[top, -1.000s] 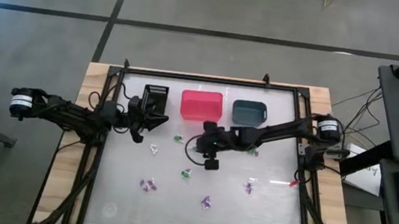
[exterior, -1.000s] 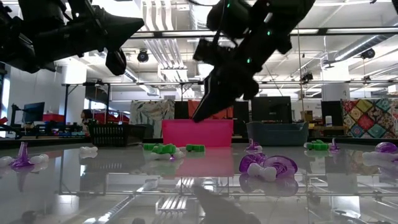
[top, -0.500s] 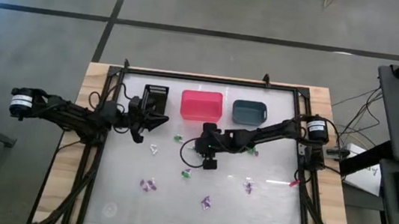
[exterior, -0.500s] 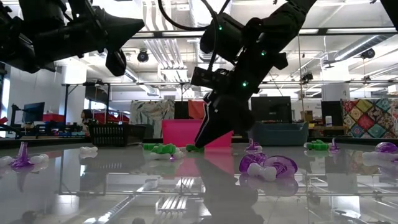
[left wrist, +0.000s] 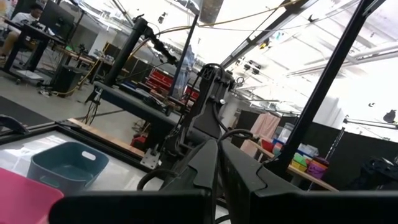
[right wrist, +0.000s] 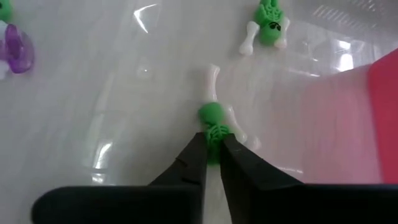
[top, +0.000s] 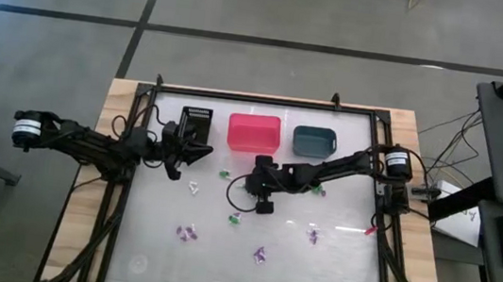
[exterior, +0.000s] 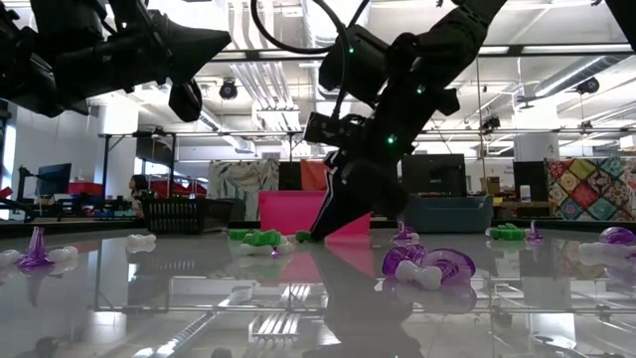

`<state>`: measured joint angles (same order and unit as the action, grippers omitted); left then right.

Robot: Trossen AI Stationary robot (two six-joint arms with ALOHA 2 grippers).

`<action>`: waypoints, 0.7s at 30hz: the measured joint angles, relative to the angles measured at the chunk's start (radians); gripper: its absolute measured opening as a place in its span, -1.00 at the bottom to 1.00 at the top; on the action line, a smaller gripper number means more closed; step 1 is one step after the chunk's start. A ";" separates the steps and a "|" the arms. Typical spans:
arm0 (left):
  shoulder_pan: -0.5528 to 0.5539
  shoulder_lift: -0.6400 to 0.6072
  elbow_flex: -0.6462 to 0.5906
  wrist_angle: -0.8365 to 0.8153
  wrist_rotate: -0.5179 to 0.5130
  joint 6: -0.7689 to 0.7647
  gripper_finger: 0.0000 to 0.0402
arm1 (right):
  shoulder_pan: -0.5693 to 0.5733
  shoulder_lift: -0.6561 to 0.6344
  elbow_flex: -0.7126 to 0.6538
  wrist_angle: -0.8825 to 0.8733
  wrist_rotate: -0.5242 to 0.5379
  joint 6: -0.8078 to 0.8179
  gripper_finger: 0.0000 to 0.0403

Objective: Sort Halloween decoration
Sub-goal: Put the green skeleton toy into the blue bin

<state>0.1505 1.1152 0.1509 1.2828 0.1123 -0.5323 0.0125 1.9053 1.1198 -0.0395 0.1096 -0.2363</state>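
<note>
Right gripper (right wrist: 212, 163) down on glass table (top: 343, 256), just in front of pink bin (top: 253, 133) — fingers pinched on green skeleton trinket (right wrist: 214, 127), which lies on table. Left gripper (top: 201, 150) fully closed, holding nothing, hovering beside black bin (top: 196, 118). Teal bin (top: 313, 140) next to pink one; contents of bins can't be made out. Other green, purple, white trinkets scattered across table, e.g. purple one (top: 259, 254).

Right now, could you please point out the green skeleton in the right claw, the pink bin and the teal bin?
green skeleton (right wrist: 212, 117): right wrist view, on its round head.
pink bin (top: 253, 133): high view, on its inner floor.
teal bin (top: 313, 140): high view, on its inner floor.
</note>
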 joint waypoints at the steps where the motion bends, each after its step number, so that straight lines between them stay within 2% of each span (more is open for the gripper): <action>1: 0.000 0.000 0.000 0.000 0.000 0.000 -0.99 | 0.000 -0.002 0.000 -0.001 -0.002 0.000 -0.91; 13: 0.000 0.000 0.000 0.000 0.000 0.000 -0.99 | 0.001 -0.019 0.019 -0.015 -0.016 0.032 -0.96; 21: 0.000 0.000 0.000 0.000 0.000 0.000 -0.99 | 0.001 -0.073 0.022 -0.028 -0.041 0.081 -0.96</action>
<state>0.1505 1.1152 0.1505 1.2827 0.1123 -0.5323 0.0130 1.8323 1.1419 -0.0676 0.0686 -0.1552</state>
